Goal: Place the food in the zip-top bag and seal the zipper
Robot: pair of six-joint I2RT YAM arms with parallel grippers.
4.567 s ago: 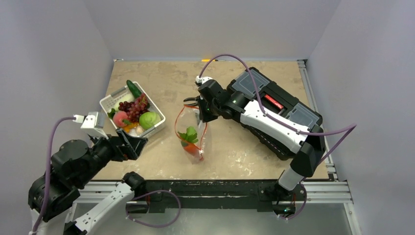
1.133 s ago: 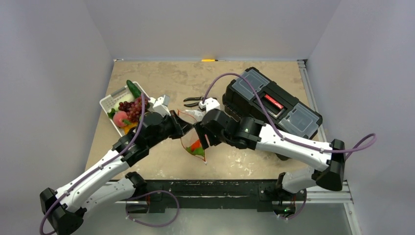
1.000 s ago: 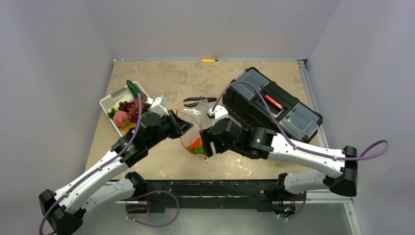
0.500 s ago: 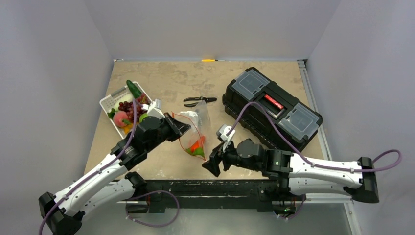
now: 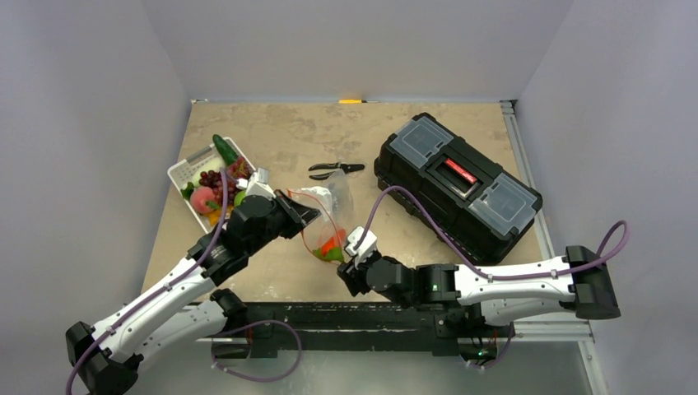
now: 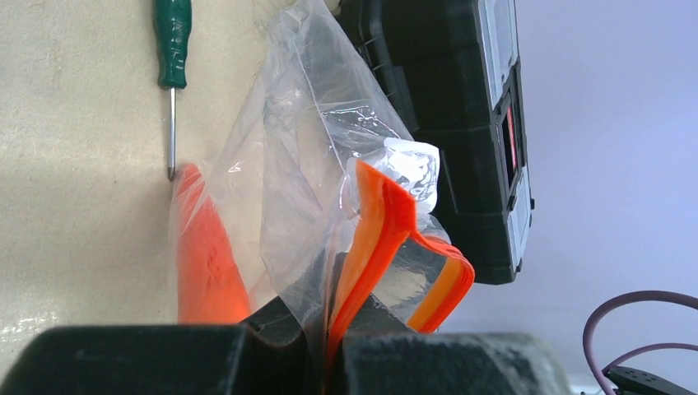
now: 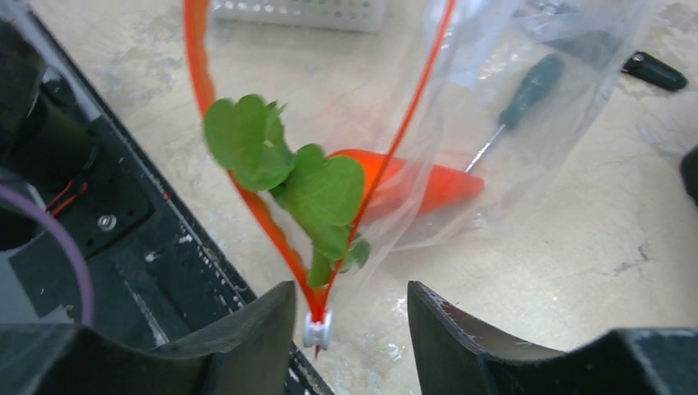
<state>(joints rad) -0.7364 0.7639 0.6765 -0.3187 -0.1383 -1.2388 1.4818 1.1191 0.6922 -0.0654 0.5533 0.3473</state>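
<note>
The clear zip-top bag [image 5: 327,216] stands tilted on the table, an orange carrot [image 7: 411,186] with green leaves [image 7: 290,174] inside it. My left gripper [image 6: 329,362] is shut on the bag's mouth, pinching the orange-red zipper [image 6: 374,239]. My right gripper [image 7: 350,317] is open low at the bag's near corner. The zipper's white slider [image 7: 318,329] hangs between its fingers, close to the left one. More food lies in the white basket [image 5: 188,164]: a cucumber [image 5: 224,148], grapes [image 5: 216,177] and a peach [image 5: 202,200].
A black toolbox [image 5: 457,185] fills the right side of the table. Black-handled pliers [image 5: 333,170] lie behind the bag. A green-handled screwdriver [image 7: 527,95] lies under the bag. The table's black front rail [image 7: 123,222] is just left of my right fingers.
My right arm has swung from beside the bag's mouth down to the bag's near corner by the front edge. The left gripper has moved down to the bag and closed on the zipper.
</note>
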